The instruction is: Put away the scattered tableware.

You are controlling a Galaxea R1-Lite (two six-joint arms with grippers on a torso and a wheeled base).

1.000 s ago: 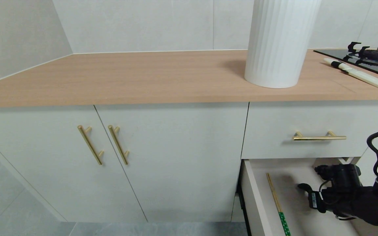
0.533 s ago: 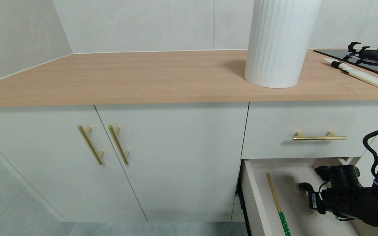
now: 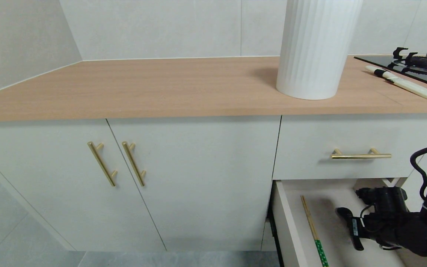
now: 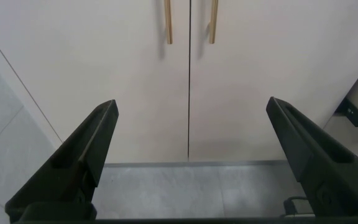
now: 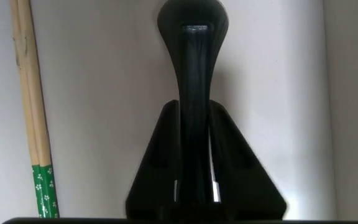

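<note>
Letting go of one black spoon (image 5: 190, 74) near two chopsticks (image 5: 30, 93).

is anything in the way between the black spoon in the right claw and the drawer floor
Nothing visible. The glossy black spoon, in the right claw, is over bare floor of the open white drawer; the green-tipped wooden chopsticks lie beside it, apart.

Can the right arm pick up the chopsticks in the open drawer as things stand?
Probably not yet: the right gripper is still letting go of a black spoon, so it has no free grip. The chopsticks lie uncovered in the drawer close beside it, so the way is otherwise free.
</note>
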